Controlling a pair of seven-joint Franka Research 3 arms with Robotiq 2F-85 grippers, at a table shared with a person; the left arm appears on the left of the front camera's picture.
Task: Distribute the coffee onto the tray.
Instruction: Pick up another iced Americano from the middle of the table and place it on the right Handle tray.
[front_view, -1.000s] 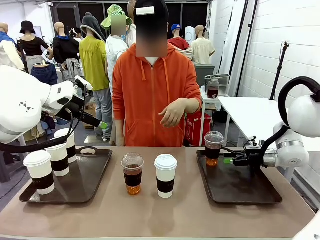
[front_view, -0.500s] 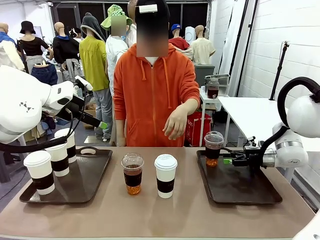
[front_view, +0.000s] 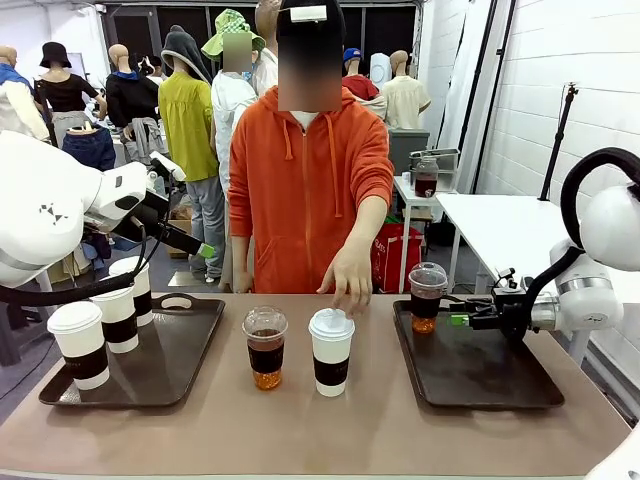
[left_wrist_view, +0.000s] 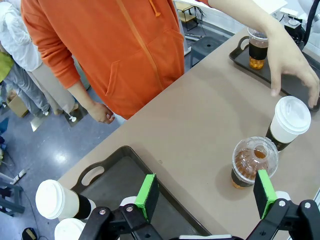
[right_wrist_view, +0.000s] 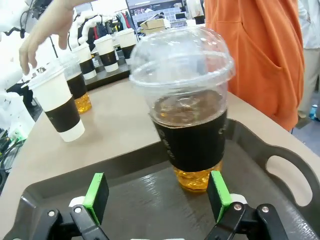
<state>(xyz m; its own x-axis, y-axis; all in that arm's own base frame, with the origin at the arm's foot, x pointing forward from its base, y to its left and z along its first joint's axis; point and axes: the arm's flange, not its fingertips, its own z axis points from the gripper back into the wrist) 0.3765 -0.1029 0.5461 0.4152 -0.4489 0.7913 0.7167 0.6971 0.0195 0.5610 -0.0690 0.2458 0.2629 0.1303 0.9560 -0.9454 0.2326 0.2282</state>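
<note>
Bench (front_view: 340, 430): brown top with a dark tray at each end and two cups on the bare middle.
Left tray (front_view: 170, 365): carries three white cups (front_view: 117, 318) with brown bands, in a row along its left side.
Right tray (front_view: 480, 375): carries the right clear cup (front_view: 427, 296), dome-lidded with amber drink, upright at the far left corner.
Middle clear cup (front_view: 265, 347): upright on the bench between the trays, just beside the middle white cup (front_view: 331, 350).
Right tool (front_view: 460, 320): low over the right tray, fingers wide apart and empty. The right clear cup stands just ahead of its green pads, apart from them.
Left tool (left_wrist_view: 205, 192): raised over the left tray, fingers wide apart, nothing between them.
In the way: the person's hand (front_view: 348, 280) reaches over the middle white cup, fingertips at its lid. I cannot tell whether they touch.
Behind: an orange hoodie (front_view: 305, 190) on the person at the far edge, and a white table (front_view: 500, 225) off to the right.
Change from a second ago: the hand was at chest height and is now down at the lid. Cups and trays stand where they did.
</note>
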